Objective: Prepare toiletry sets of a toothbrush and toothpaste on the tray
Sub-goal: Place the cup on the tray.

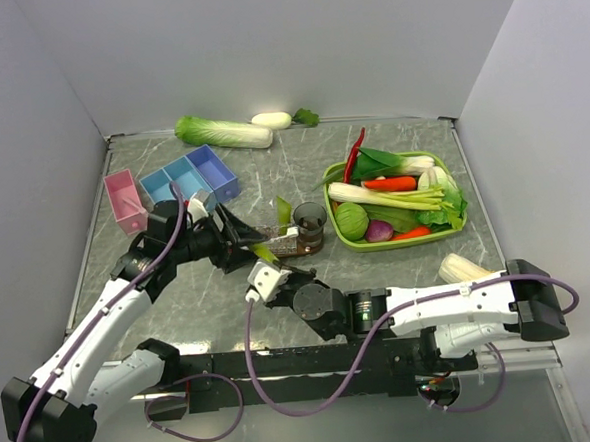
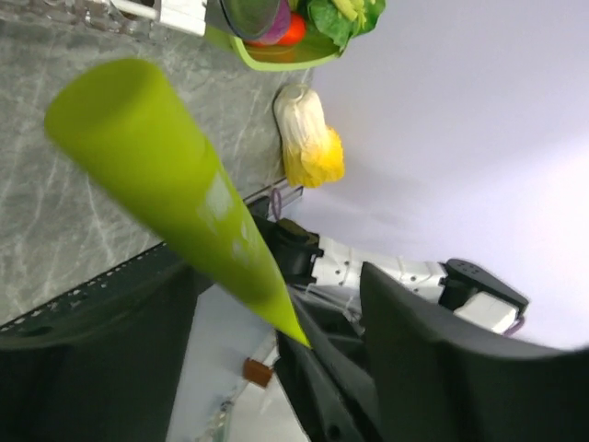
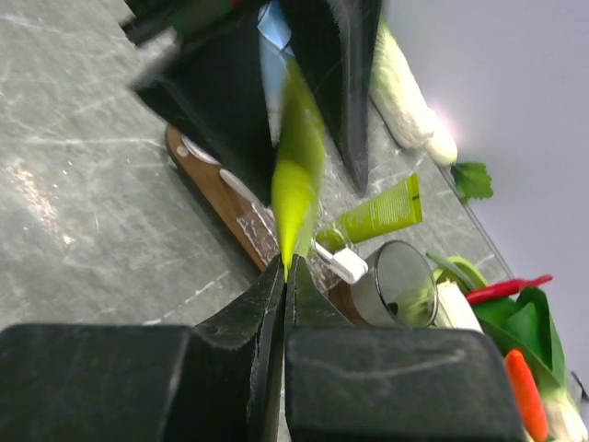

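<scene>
— Where's the toothpaste (image 3: 296, 175) got to?
— Up in the air over one end of the tray (image 3: 207, 180), between the two arms. The right claw (image 3: 286, 276) is pinched tight on its pointed tip.
— And the left claw (image 2: 276, 285)?
— Its fingers stand spread on either side of the tube, not squeezing it.
— Anything else by the tray?
— A second tube (image 3: 379, 214) rests there, next to a dark tumbler (image 3: 398, 284). The tray sits on the grey bench (image 3: 83, 184), and the green vegetable basket (image 1: 392, 243) is off to the right of it.
</scene>
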`<action>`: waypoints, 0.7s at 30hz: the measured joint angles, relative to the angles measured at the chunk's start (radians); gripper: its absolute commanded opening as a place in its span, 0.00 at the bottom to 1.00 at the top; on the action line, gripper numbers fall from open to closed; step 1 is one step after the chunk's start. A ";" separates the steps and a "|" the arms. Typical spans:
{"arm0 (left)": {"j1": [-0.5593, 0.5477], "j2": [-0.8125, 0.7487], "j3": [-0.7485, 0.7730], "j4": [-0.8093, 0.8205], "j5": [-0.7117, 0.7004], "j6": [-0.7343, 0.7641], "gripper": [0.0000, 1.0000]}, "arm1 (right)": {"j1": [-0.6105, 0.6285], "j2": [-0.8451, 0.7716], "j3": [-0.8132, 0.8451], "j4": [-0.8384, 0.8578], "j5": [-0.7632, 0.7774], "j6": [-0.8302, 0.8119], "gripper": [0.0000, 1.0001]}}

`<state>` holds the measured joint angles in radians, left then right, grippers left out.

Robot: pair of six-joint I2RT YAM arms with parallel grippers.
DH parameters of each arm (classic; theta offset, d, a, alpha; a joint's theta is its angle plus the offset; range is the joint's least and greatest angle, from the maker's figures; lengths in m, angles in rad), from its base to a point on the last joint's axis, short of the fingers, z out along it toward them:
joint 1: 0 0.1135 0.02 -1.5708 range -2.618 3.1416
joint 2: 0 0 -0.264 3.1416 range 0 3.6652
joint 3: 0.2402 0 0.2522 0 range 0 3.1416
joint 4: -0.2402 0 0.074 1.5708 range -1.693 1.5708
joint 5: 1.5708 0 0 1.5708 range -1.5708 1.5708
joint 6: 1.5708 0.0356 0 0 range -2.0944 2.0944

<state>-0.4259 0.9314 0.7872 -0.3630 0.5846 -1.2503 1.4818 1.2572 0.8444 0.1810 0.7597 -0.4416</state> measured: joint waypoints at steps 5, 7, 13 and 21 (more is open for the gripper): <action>0.046 -0.018 0.000 0.006 -0.007 0.063 0.97 | -0.035 -0.026 0.010 -0.136 -0.021 0.061 0.00; 0.076 -0.020 0.005 -0.009 -0.033 0.112 0.97 | -0.060 -0.050 0.030 -0.227 -0.045 0.101 0.00; 0.118 -0.035 0.075 -0.081 -0.224 0.339 0.98 | -0.208 -0.162 0.138 -0.499 -0.233 0.240 0.00; 0.093 -0.121 0.083 0.059 -0.127 0.695 0.99 | -0.445 -0.162 0.355 -0.821 -0.661 0.333 0.00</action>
<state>-0.3328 0.8101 0.8700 -0.3042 0.4576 -0.5552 1.0370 1.0950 1.1995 -0.6403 0.0986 -0.1081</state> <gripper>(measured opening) 0.989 0.010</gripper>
